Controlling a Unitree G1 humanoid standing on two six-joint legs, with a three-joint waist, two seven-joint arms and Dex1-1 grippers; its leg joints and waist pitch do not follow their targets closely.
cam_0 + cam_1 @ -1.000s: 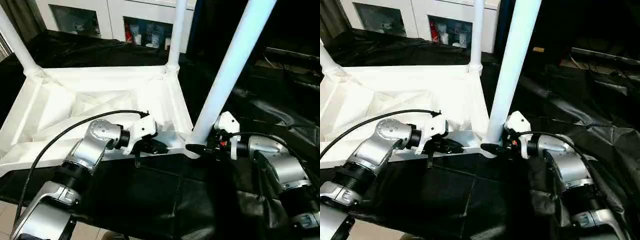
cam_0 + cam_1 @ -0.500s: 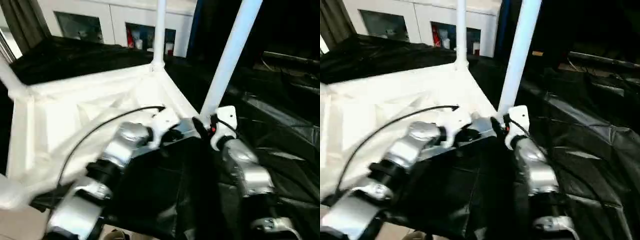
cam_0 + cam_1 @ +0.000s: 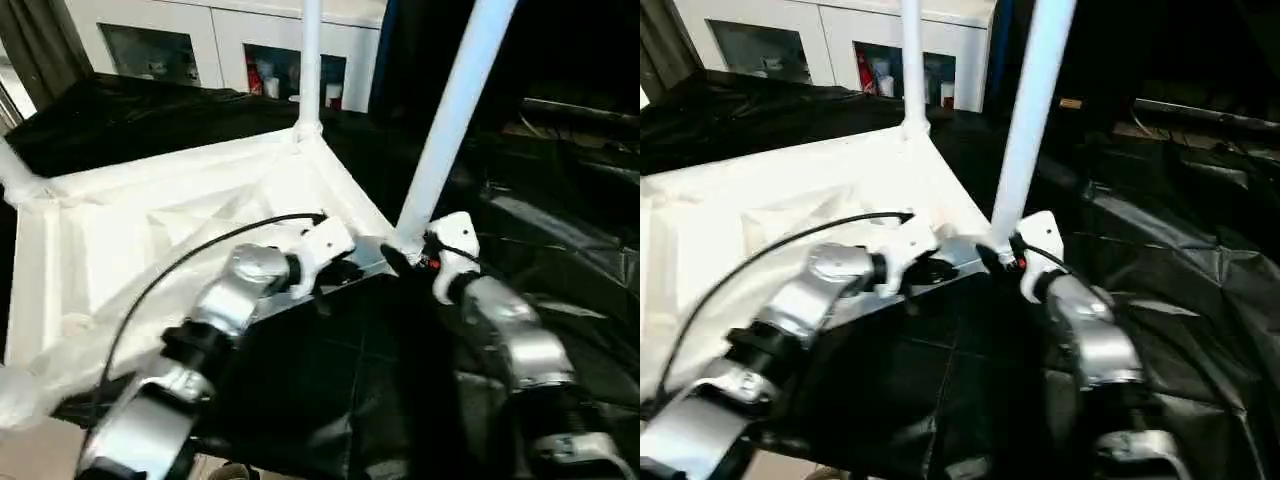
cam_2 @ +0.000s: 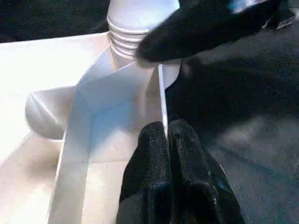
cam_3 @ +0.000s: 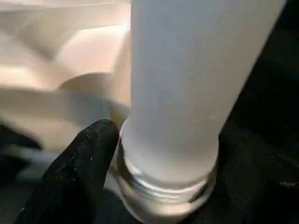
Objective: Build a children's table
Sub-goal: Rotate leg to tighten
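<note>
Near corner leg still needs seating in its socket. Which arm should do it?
Right, probably. The right gripper already has its fingers on either side of the leg just above the corner socket. The left gripper is shut on the tabletop rim, steadying it.

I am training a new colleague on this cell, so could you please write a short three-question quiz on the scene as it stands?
1. True or false: the left tool is shut on the tabletop rim.
2. Where do the right tool's fingers sit? A) on the black cloth, away from everything B) either side of the near leg's base C) on the far leg
3. Fill in: the near leg stands in a corner ____ of the tabletop.

Key: 1 true; 2 B; 3 socket.
</note>
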